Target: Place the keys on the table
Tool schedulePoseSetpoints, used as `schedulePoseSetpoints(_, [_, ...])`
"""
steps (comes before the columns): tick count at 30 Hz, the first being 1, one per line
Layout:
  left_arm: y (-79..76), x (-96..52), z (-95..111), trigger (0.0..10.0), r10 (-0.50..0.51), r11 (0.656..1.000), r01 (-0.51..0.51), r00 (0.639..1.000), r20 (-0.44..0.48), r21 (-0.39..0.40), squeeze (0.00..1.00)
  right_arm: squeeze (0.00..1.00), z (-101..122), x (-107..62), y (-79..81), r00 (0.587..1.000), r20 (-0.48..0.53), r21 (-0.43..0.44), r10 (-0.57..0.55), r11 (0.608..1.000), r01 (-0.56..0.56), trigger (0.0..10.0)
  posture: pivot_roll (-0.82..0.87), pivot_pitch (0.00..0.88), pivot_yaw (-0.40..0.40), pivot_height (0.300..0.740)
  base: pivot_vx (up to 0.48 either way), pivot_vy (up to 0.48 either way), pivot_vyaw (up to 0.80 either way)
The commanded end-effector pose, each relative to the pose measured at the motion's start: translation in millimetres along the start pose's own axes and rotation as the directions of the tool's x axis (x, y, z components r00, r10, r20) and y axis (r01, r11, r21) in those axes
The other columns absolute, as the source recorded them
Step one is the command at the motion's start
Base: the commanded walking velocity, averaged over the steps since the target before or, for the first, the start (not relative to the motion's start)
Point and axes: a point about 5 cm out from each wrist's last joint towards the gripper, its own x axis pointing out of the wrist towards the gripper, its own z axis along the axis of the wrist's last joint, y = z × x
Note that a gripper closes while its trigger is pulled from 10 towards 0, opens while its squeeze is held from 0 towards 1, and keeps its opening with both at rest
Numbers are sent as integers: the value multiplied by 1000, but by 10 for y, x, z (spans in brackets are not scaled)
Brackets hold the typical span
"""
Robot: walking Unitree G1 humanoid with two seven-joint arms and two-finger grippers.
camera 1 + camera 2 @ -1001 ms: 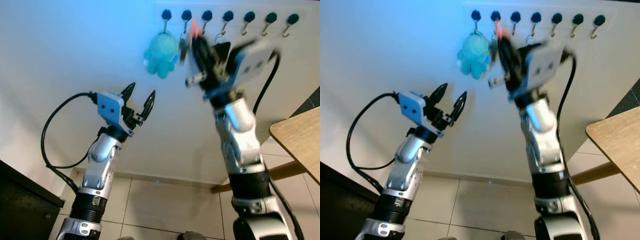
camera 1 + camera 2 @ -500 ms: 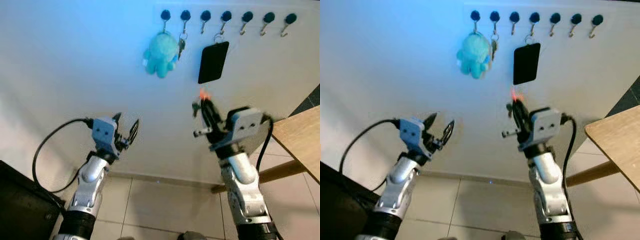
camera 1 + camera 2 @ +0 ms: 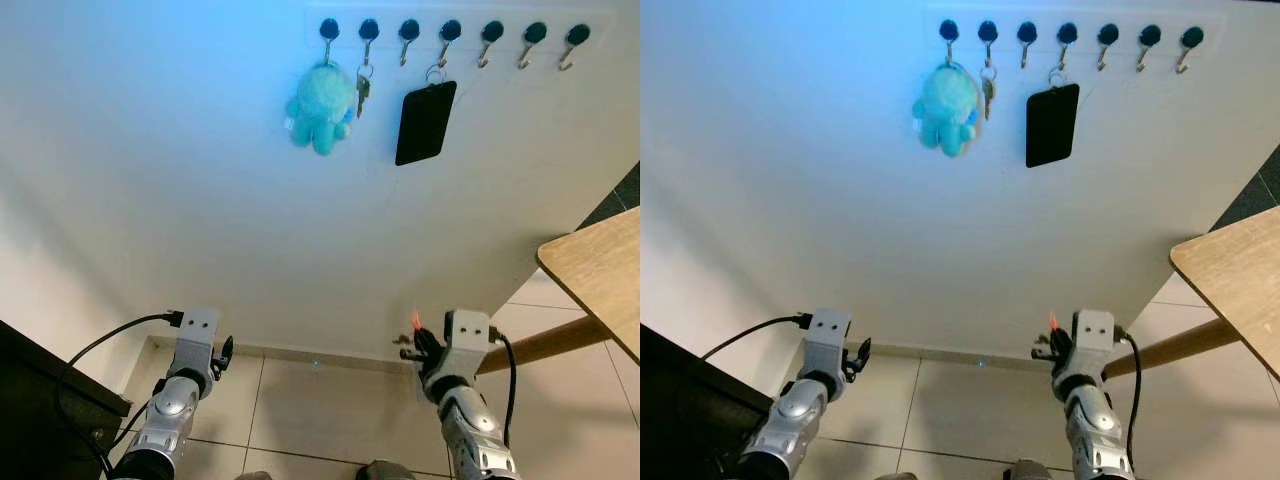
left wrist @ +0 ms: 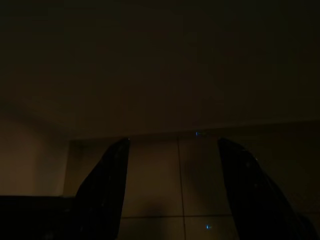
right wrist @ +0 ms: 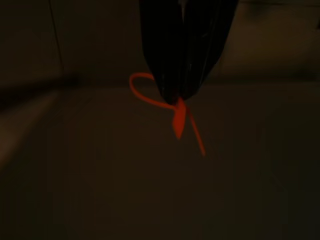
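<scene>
Orange plastic, a thin looped tag, pokes out at the pinched tips of the right gripper (image 5: 181, 92), whose fingers are clenched on the keys' orange tag (image 5: 179, 117); the keys themselves cannot be made out. A second ago this arm was up at the hook rail (image 3: 450, 28) at twelve o'clock; now it has dropped to about five o'clock, low before the wall, so the keys look to be off their hook and in hand. The left gripper (image 4: 172, 190) has sunk too, to seven o'clock, its fingers spread and empty. The wooden table (image 3: 598, 280) lies at three o'clock, well apart; carrying the keys there comes next. A teal plush octopus (image 3: 322, 108) and black card holder (image 3: 425, 122) hang on.
</scene>
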Motion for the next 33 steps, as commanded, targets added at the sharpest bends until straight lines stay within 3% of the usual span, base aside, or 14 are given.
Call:
schedulePoseSetpoints(1, [-32,-25,-160,10000,-4,1000,2,998,-70,-28,0,0,-195,-58,-126,995,-75,52,-73,996,77,431,14,74,24,740,0,0,0])
schedulePoseSetpoints(2, [-51,-31,-225,10000,-7,999,3,994,-112,-40,0,0,-275,-81,-160,989,-115,80,-88,992,97,4510,14,74,24,740,0,0,0])
schedulePoseSetpoints(3, [-63,-38,-281,10000,-8,999,1,988,-153,-46,0,0,-336,-98,-183,985,-146,105,-94,988,110,10000,14,74,24,740,0,0,0])
schedulePoseSetpoints(7, [-75,-52,-355,10000,1,998,-15,979,-204,-68,0,0,-424,-138,-221,980,-172,139,-96,983,121,10000,10,72,27,740,0,0,0])
schedulePoseSetpoints(12, [-46,-53,-353,10000,32,995,-49,980,-197,-83,0,0,-542,-210,-293,964,-226,66,-137,986,156,10000,12,69,27,740,0,0,0])
schedulePoseSetpoints(33, [-41,-23,-290,10000,31,992,-47,990,-139,-115,0,0,-526,-152,-215,975,-209,7,-80,997,83,10000,18,74,24,740,0,0,-800])
